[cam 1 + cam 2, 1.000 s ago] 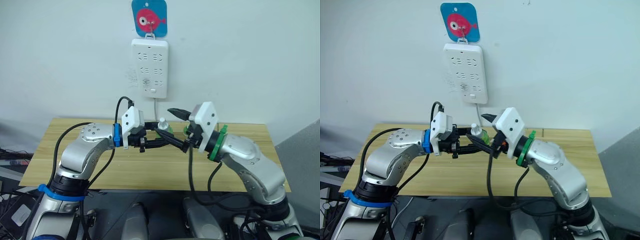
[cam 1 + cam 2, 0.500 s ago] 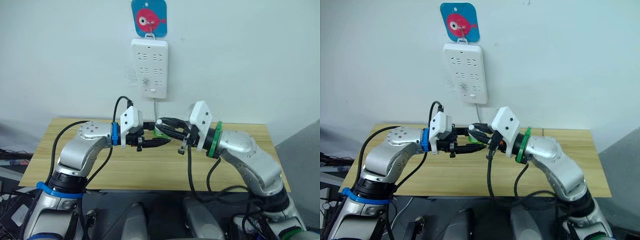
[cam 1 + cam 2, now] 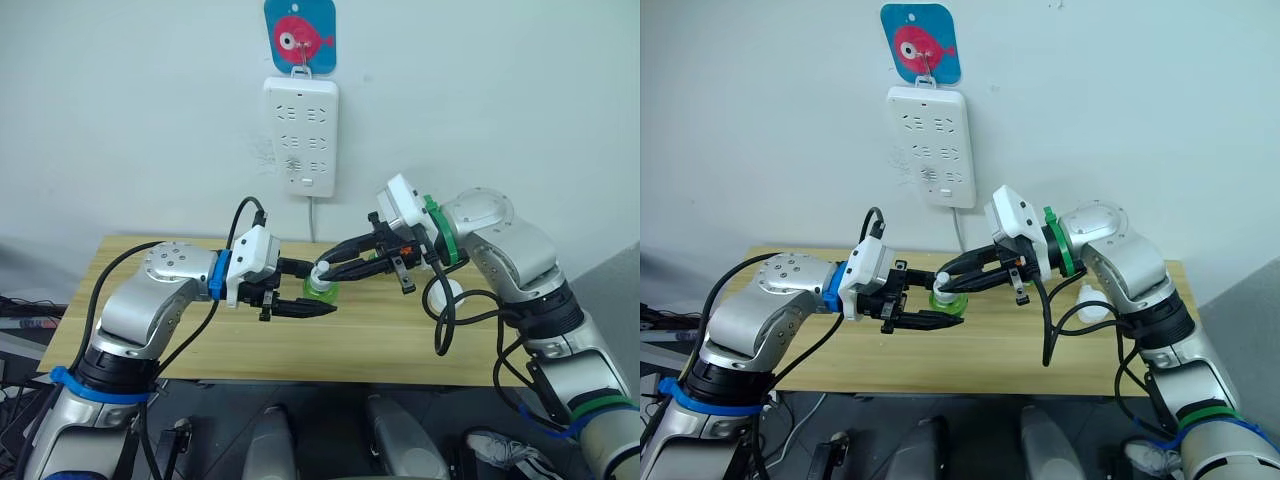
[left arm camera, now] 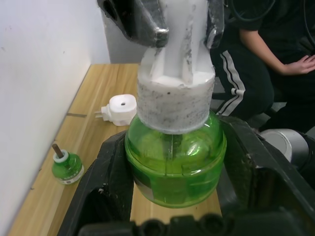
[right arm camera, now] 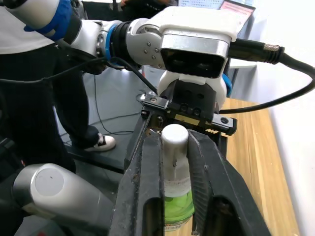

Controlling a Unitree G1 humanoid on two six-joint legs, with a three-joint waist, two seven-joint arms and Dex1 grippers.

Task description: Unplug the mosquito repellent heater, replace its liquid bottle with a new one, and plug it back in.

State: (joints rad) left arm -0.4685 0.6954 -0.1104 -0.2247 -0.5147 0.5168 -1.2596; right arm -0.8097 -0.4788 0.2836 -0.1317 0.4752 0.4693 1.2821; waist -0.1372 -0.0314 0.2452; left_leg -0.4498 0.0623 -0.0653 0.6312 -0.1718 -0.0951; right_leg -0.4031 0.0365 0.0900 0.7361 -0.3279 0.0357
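The wooden tabletop [image 3: 200,345] spans the lower middle of the frame, with the white power strip [image 3: 301,136] on the wall above it at upper centre. Above the tabletop, near the centre, the left pincer [image 3: 312,291] is closed around the green body of the new bottle [image 3: 320,285], while the right pincer [image 3: 328,272] is clamped on its white cap. The mosquito repellent heater [image 4: 119,109] lies unplugged on the tabletop, near a capless green bottle [image 4: 67,167] by the wall.
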